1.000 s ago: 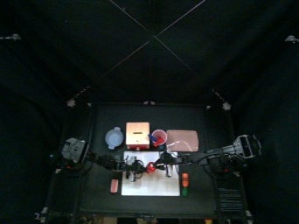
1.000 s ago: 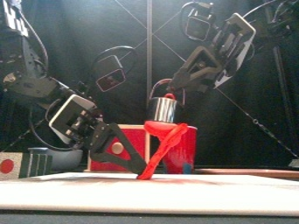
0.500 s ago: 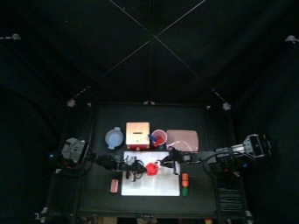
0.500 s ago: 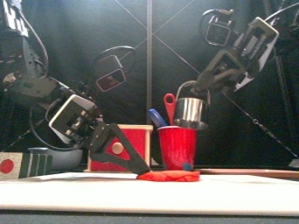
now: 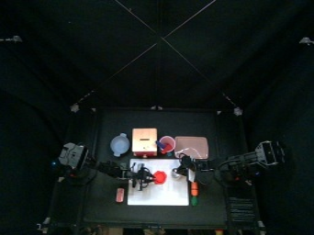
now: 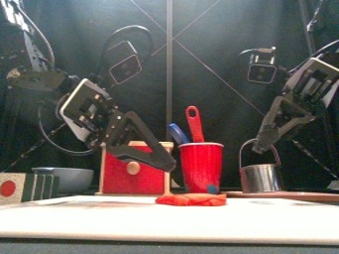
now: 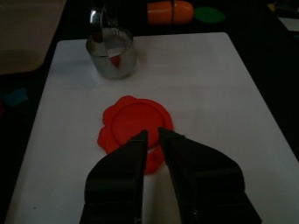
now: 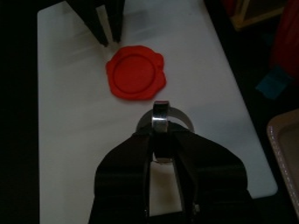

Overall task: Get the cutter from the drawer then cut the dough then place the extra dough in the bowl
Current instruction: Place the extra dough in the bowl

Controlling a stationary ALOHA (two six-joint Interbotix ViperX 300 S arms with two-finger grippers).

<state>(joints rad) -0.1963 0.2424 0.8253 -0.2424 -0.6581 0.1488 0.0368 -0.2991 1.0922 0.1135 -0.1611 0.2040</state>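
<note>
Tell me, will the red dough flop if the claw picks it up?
Probably yes. The dough lies thin and flat on the white board, with a ring pressed into its top, so it seems soft and would likely droop. Being flat, it shouldn't roll; pushed, it would likely slide or wrinkle.

Dim black booth; white cutting board (image 5: 166, 195) the sole bright patch, lit from above, soft shadows, blurred surroundings.

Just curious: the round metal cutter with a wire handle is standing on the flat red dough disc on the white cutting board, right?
No. The round metal cutter hangs from the right gripper beside the flat red dough disc, apart from it, just above the white cutting board. The left wrist view shows bare board between them.
</note>
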